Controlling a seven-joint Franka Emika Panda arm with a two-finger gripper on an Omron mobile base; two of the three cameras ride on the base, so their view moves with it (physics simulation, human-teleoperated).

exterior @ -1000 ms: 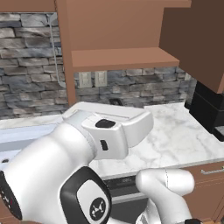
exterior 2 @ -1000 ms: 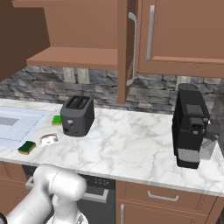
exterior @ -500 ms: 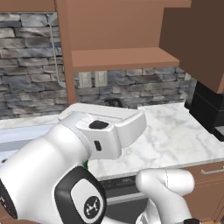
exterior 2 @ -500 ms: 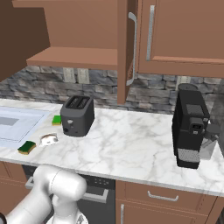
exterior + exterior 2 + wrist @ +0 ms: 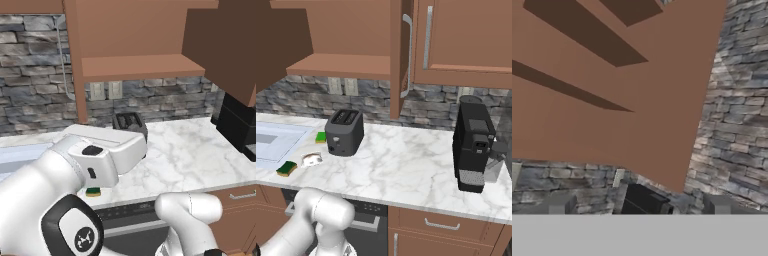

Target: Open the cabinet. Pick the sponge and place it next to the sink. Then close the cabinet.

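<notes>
The cabinet (image 5: 346,30) hangs over the counter with both doors swung wide. Its right door stands edge-on, the silver handle (image 5: 406,55) facing out, and its shelf (image 5: 140,66) is bare. The sponge (image 5: 287,168), dark green over an orange-brown layer, lies on the counter at the sink's (image 5: 276,142) right rim, and a sliver of the sponge (image 5: 92,191) peeks out under my arm. My gripper (image 5: 638,210) is open with nothing between its fingertips (image 5: 559,204). It looks up at a brown cabinet panel (image 5: 612,90) and the stone wall.
A black toaster (image 5: 344,132) stands mid-counter, with a brighter green sponge (image 5: 320,136) behind its left side and a small white object (image 5: 311,160) in front. A black coffee machine (image 5: 473,145) stands at the right. My arm (image 5: 95,160) covers the lower left of the left base view.
My arm's upper link has swung lower and to the left in the left base view, uncovering the toaster. The sponge, doors and counter items have not moved.
</notes>
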